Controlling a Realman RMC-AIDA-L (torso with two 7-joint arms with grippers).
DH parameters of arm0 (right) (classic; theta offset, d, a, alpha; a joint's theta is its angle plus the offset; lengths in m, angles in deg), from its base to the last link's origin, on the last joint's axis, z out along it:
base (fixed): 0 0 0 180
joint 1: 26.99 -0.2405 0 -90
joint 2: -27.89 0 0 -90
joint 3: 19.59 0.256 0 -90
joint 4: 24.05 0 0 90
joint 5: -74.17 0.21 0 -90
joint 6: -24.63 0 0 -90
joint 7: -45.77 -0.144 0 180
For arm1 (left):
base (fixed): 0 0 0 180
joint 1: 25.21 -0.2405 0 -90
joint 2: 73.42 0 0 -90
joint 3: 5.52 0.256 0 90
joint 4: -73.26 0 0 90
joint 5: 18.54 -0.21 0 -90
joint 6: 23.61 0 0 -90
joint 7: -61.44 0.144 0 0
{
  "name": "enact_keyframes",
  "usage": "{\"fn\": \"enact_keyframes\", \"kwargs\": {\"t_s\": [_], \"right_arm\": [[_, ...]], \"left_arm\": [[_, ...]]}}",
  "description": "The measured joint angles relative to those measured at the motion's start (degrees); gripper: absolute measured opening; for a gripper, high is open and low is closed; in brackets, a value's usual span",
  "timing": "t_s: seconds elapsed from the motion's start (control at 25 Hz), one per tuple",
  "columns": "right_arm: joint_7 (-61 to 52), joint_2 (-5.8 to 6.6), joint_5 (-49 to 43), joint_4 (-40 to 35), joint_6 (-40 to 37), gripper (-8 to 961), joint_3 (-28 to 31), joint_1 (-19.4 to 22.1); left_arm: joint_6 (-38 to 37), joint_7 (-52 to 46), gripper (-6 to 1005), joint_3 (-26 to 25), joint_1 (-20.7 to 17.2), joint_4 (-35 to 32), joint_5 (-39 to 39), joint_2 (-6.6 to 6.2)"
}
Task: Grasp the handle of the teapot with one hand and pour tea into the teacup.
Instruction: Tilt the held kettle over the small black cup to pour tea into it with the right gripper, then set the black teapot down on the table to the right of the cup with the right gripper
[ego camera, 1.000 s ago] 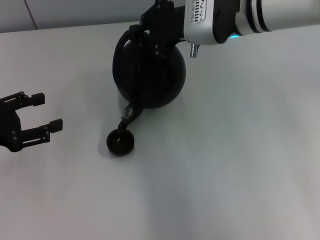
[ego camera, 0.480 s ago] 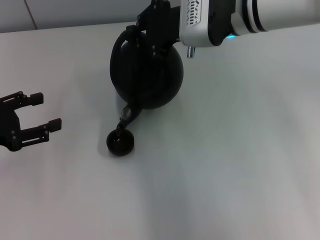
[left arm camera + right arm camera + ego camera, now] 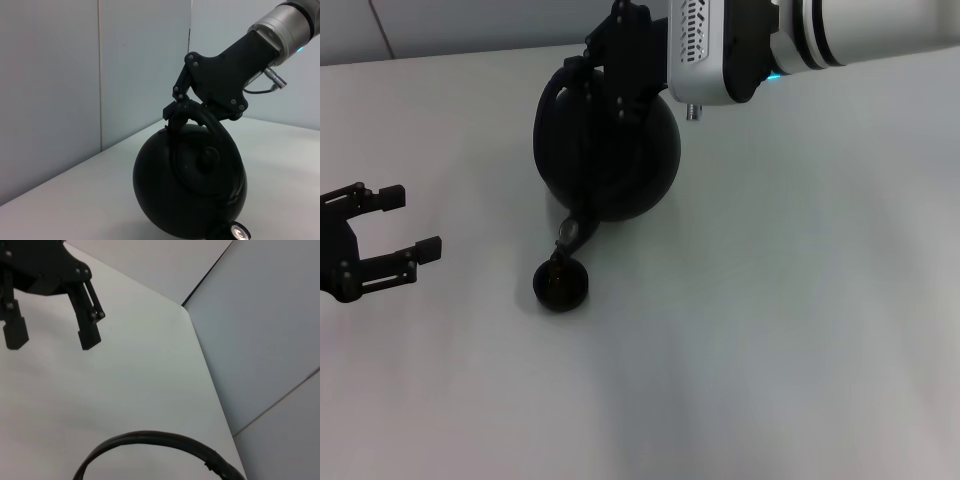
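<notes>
The black round teapot [image 3: 615, 160] hangs tilted, its short spout [image 3: 571, 232] pointing down right over the tiny black teacup [image 3: 560, 286] on the white table. My right gripper [image 3: 610, 75] is shut on the arched handle [image 3: 549, 100] at the pot's top. The left wrist view shows the teapot [image 3: 185, 195], its lid knob [image 3: 207, 157] turned sideways, the handle [image 3: 217, 132] and the right gripper [image 3: 176, 112] clamped on it. The right wrist view shows the handle's arc [image 3: 150, 439]. My left gripper [image 3: 412, 222] is open and empty, at the left, apart from the cup.
The white table [image 3: 790, 330] spreads to the right and front of the cup. A grey wall [image 3: 60, 75] stands behind the table. The left gripper [image 3: 50, 337] also shows far off in the right wrist view.
My right gripper and the teapot have shifted slightly left, the pot tilting a little more over the cup. The left gripper and the teacup have not moved.
</notes>
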Motion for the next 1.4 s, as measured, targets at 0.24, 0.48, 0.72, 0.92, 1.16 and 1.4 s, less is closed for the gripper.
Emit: {"fn": "enact_keyframes", "kwargs": {"t_s": [0.24, 0.48, 0.72, 0.92, 1.16, 1.4], "right_arm": [[-0.2, -0.04, 0.2, -0.1, 0.7, 94, -0.1, 0.3], [0.1, 0.0, 7.4, 0.2, 0.2, 103, 1.3, 2.6], [0.2, -0.19, 11.1, -0.3, 0.4, 115, 1.5, 6.9], [1.3, -0.18, 17.9, -0.3, 0.7, 124, 3.5, 11.4], [7.5, -0.16, 31.5, 1.5, 0.5, 136, 6.7, 16.9], [9.1, 0.1, 42.5, 6.3, 0.3, 147, 9.0, 20.1]], "left_arm": [[0.1, 0.0, 784, 0.0, 0.0, 0.0, 0.0, 0.0], [0.1, 0.1, 785, 0.0, 0.0, 0.0, 0.0, -0.01], [0.1, 0.1, 785, 0.0, 0.0, 0.0, 0.0, -0.03], [0.1, 0.0, 784, 0.0, 0.0, 0.0, 0.0, 0.13], [-0.2, 0.0, 784, 0.0, 0.0, 0.0, 0.0, 0.19], [-0.3, 0.0, 785, 0.0, 0.0, 0.0, 0.1, 0.19]]}}
